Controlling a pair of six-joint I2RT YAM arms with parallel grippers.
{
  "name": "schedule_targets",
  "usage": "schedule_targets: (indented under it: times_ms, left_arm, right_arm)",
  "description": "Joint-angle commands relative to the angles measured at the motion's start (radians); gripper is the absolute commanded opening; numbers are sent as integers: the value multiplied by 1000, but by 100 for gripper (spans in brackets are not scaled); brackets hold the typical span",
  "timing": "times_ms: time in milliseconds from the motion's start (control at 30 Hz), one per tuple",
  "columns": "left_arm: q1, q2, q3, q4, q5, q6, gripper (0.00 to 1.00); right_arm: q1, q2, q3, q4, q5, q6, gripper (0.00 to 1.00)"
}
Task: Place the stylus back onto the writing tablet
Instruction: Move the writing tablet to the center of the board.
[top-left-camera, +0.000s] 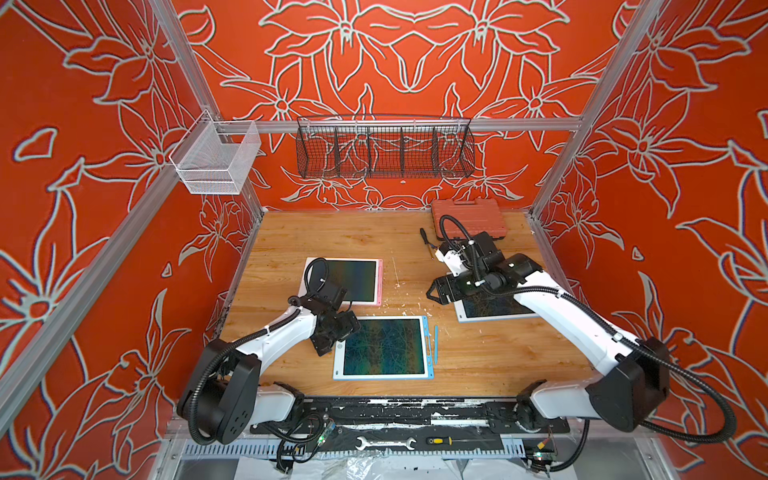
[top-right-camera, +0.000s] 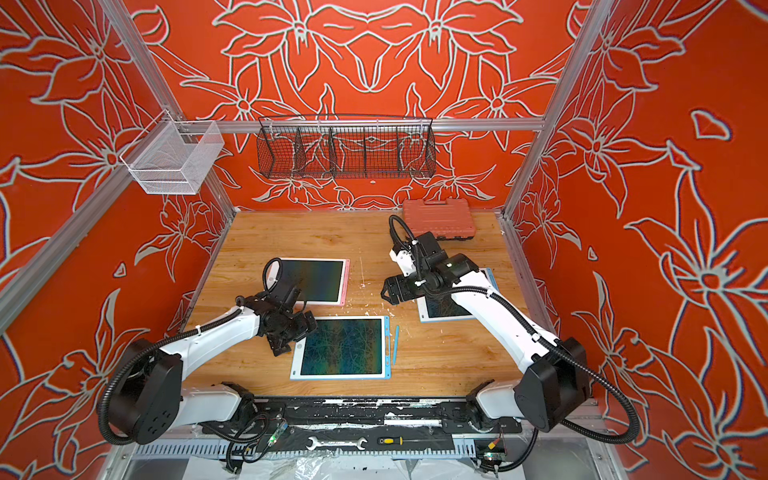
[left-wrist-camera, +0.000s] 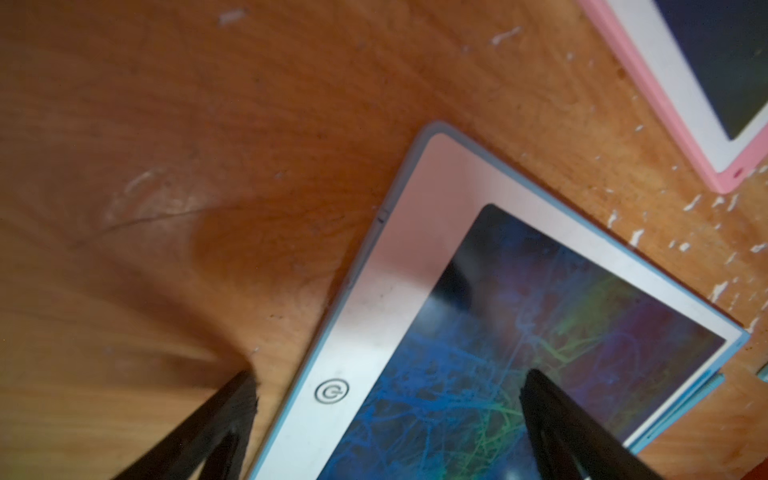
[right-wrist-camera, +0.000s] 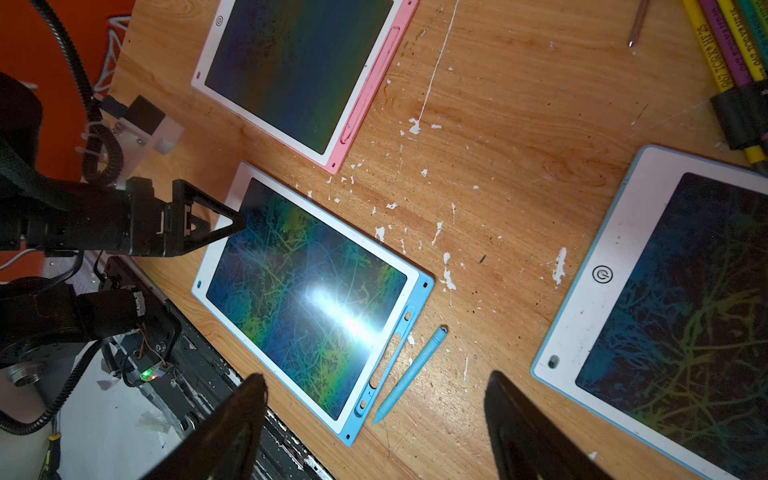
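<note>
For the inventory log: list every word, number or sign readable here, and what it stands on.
"967 TORX HF 25": yellow key, right wrist view; partly legible.
Purple key beside it: similar print, too blurred.
Power symbol, no words: near blue tablet, left wrist view.
Power symbol: far blue tablet.
Power symbol: pink tablet.
Stylus, case, wrench: nothing readable.

A pink tablet (top-left-camera: 351, 280) is lying left of centre on the wooden table (top-left-camera: 332, 237). A third tablet (right-wrist-camera: 665, 307) is lying on the right. An orange tool case (top-left-camera: 467, 216) is sitting at the far right corner. A black wire basket (top-left-camera: 384, 149) and a white mesh basket (top-left-camera: 216, 158) are hanging above the far edge. A wrench (top-left-camera: 384, 444) and a screwdriver (top-left-camera: 446, 440) are lying on the near rail.
</note>
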Motion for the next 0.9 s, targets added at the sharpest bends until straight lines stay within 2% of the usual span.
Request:
schedule_targets:
  times_ms: [0, 167, 367, 533, 867]
  left_arm:
    - [-4, -37, 71, -94, -39, 40, 97]
    - [-6, -62, 150, -164, -54, 96, 97]
    - [-10, -100, 180, -172, -50, 109, 97]
    - [-10, -87, 231, -250, -108, 130, 97]
    - [-10, -172, 324, -289, -85, 253, 97]
  right_arm:
    - [5, 9, 9, -7, 8, -20, 84]
    - [4, 37, 21, -47, 47, -10, 84]
    - [3, 72, 49, -108, 103, 1, 84]
    - [3, 99, 72, -140, 102, 32, 84]
    - [4, 125, 22, -95, 162, 165, 83]
